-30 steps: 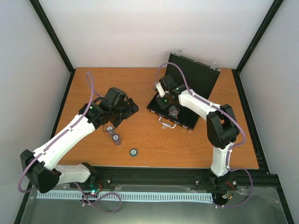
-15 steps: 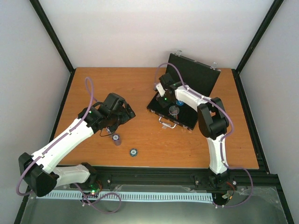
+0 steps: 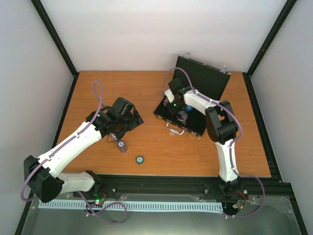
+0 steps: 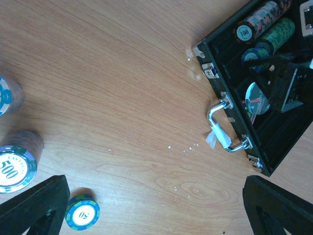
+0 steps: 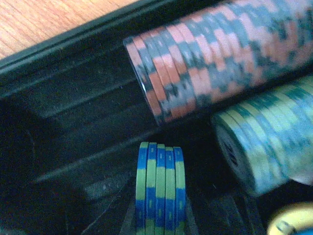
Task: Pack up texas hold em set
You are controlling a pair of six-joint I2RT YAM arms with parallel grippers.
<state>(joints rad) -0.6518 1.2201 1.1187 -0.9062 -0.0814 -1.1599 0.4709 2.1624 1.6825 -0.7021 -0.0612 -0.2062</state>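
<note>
**A:** We had the left gripper [image 3: 131, 117] spread wide over the table [image 3: 205, 147], left of centre in the overhead view, and it held nothing.

**B:** Its wrist camera showed us loose chips on the wood. There was a 500 stack [image 4: 14, 166] at the lower left edge and a blue-rimmed chip [image 4: 82, 213] just beside it.

**A:** And the black case [image 3: 205, 81] lay open, right of centre, with its lid upright and the silver handle [image 4: 222, 125] facing the near edge.

**B:** We saw the right gripper [image 5: 159, 215] down inside that case, clenched on a small blue-and-green stack [image 5: 159, 186] held edge-on.

**A:** Above that stack we saw the pink-and-dark row [image 5: 220, 54] lying in its groove, with the pale teal row [image 5: 259, 142] at the frame's right.
</note>
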